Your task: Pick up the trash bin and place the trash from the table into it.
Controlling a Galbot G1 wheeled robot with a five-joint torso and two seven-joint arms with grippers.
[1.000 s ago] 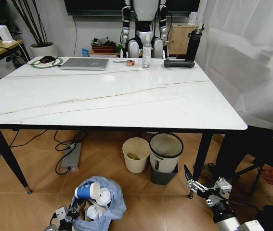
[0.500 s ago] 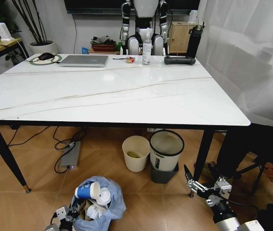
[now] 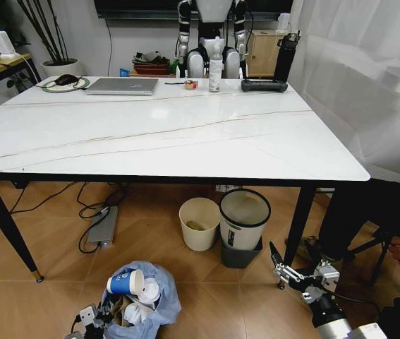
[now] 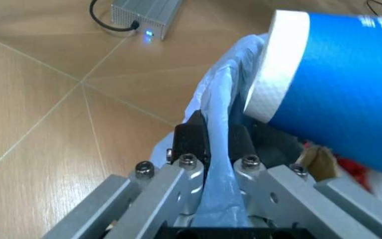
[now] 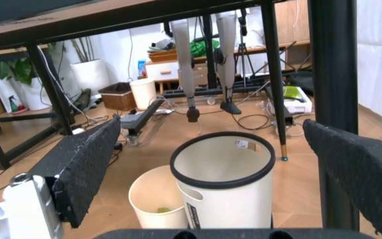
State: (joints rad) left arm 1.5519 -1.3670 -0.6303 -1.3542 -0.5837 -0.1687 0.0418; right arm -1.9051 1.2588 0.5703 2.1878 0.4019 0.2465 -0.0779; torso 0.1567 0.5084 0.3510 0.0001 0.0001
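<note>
White marble-look stone with thin dark veins makes up the table (image 3: 164,134), which stands on black metal legs and spans most of the head view. Along its far edge lie a silver laptop (image 3: 123,85), a spray bottle (image 3: 215,65) and a dark cylinder (image 3: 262,85); the near part of the top is bare.

Under the table, on the brown tiled floor, a black-rimmed white bin (image 3: 243,219) stands just beside a plain cream bin (image 3: 199,224). The right wrist view looks at the same pair from low down, the black-rimmed one (image 5: 223,184) nearer and the cream one (image 5: 154,199) behind it.

On the floor in front of the table, near the robot's left side, sits the trash bin (image 3: 137,309), its crinkled light-blue bag puffed out around its load. A blue paper cup (image 3: 125,282) lies on its side on top of the trash, with white crumpled paper (image 3: 137,312) and brown cardboard below it.

At the bin's near rim, the left gripper (image 4: 212,147) is clamped on a fold of the blue bag (image 4: 219,149), the plastic pinched between its two black fingertips, the cup (image 4: 337,94) close alongside.

Low on the robot's right, the right gripper (image 3: 290,272) hangs above the floor beside the table leg, holding nothing, its padded fingers (image 5: 85,167) spread wide apart.
</note>
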